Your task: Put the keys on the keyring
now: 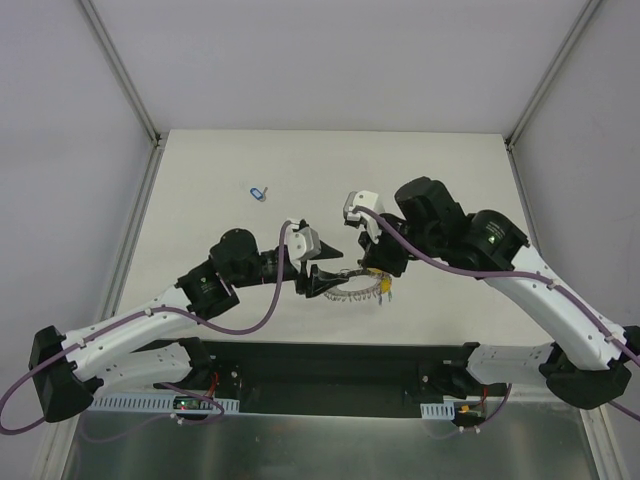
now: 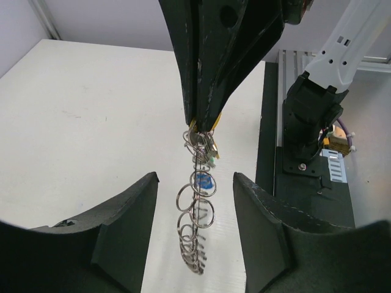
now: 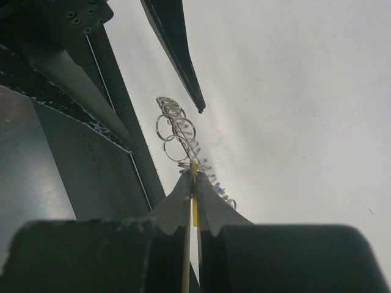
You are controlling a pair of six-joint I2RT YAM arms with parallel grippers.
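The right gripper (image 3: pixel 193 182), at the lower centre of its wrist view, is pinching shut on a yellow-tagged key (image 3: pixel 195 210), whose tag is showing as a thin yellow strip between the closed fingers. Just beyond the tips, the keyring (image 2: pixel 197 213) is held edge-on, its grey disc reduced to a thin line fringed with silvery wire loops, and a blue tag (image 2: pixel 203 181) is showing among them. The left gripper (image 2: pixel 195 178) is sitting open at the bottom of its wrist view, its jaws flanking the ring without visibly touching it. The ring appears to be held up in the air by the right gripper, so pushing on it is likely to risk tipping it, or twisting the small key out of the pinch. Another blue key (image 1: pixel 258 192) is lying well apart, at the upper left of the table (image 1: pixel 450 180).
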